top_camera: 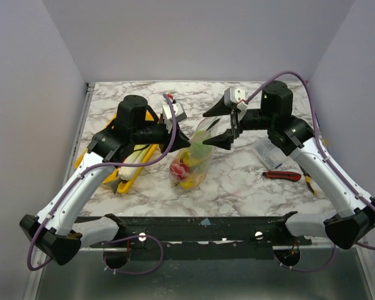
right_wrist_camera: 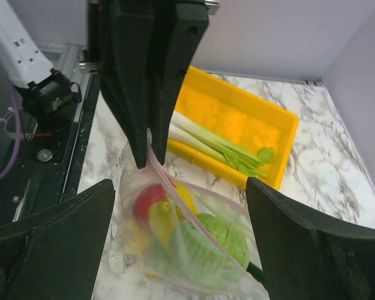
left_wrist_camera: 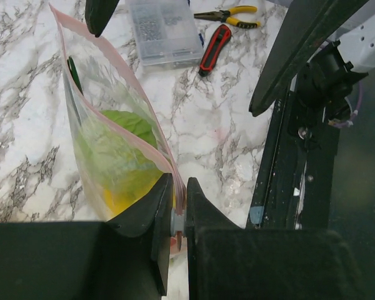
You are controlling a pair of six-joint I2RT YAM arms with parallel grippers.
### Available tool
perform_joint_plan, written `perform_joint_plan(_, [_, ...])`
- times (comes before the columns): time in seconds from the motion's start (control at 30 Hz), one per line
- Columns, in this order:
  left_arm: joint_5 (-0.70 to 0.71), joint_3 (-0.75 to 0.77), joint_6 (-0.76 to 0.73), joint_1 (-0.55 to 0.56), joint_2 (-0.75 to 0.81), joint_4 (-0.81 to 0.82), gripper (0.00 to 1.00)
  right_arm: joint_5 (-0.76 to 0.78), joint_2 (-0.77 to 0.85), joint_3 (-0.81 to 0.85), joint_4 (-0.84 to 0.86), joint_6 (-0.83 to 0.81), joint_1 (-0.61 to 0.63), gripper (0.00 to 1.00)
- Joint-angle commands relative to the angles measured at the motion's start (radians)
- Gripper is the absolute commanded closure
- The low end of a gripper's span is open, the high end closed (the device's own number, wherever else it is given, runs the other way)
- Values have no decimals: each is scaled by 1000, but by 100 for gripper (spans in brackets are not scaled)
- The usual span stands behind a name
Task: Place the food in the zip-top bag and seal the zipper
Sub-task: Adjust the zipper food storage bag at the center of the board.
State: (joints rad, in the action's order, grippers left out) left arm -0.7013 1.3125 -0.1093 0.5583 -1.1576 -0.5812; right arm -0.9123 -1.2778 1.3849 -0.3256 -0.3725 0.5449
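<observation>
While the left fingers (left_wrist_camera: 144, 215) pinch the pink strip (left_wrist_camera: 151, 134) of the bag (left_wrist_camera: 106, 156) and the right fingers (right_wrist_camera: 56, 244) gape wide, zipping now probably strands the stalks (right_wrist_camera: 212, 147) outside.

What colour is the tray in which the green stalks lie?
The tray is bright yellow; it shows best in the right wrist view.
</observation>
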Motion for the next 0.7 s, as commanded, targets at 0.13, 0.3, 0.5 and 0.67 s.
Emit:
perform_joint_plan(0.13, [-75, 26, -81, -3, 64, -28, 100, -295, -47, 74, -134, -166, 1, 12])
perform_joint_plan(0.3, [-96, 45, -82, -4, 54, -49, 100, -273, -87, 70, -134, -170, 11, 13])
perform_joint_plan(0.5, [-101, 58, -95, -3, 52, -69, 100, -250, -158, 131, -214, -217, 37, 17])
perform_joint_plan(0.67, [-110, 83, -105, -3, 37, -97, 100, -243, -197, 159, -220, -223, 70, 21])
